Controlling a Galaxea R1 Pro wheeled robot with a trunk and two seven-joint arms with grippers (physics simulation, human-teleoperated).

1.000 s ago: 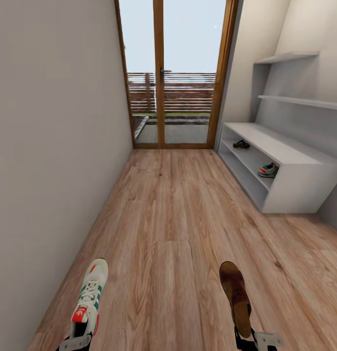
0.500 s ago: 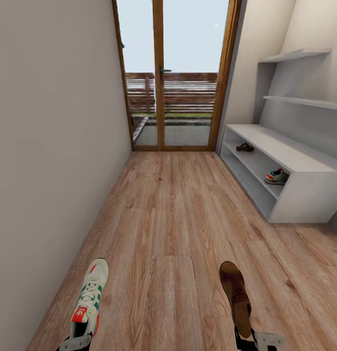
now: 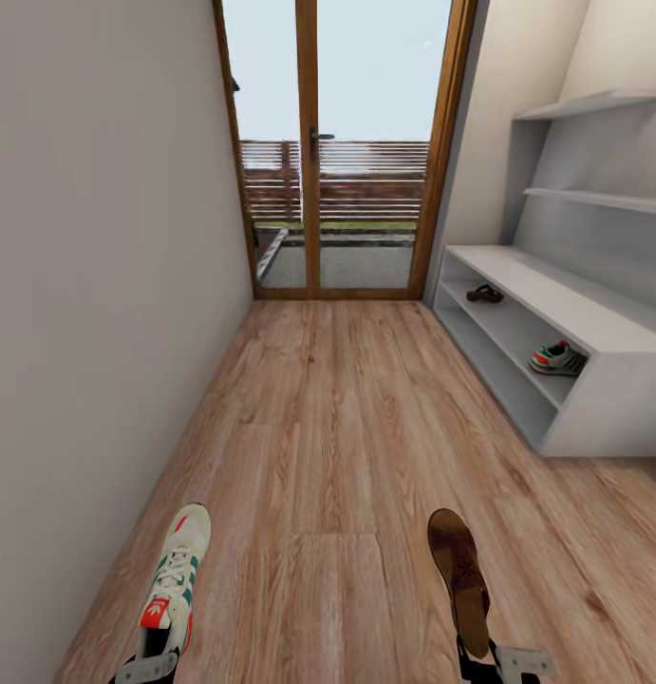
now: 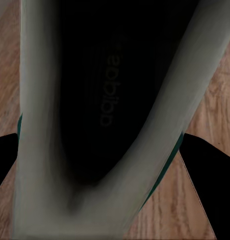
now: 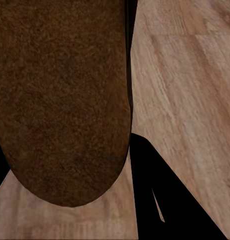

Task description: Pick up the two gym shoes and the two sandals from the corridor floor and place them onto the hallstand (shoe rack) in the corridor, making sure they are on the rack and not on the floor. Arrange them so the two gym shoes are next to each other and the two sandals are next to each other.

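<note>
Gym shoe [image 3: 176,575] in our left end effector [image 3: 147,665], sandal [image 3: 460,579] in the right end effector [image 3: 503,660]: both gripped at heels, carried toward the hallstand [image 3: 593,332] to join their mates.

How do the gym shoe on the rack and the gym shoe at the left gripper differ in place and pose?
The gym shoe on the rack rests inside the hallstand, on its middle tier, lying sideways to the camera. The gym shoe at the left gripper is carried over the corridor floor, toe pointing ahead, the left gripper at its heel. Both are cream-white with green stripes and red-orange accents.
</note>
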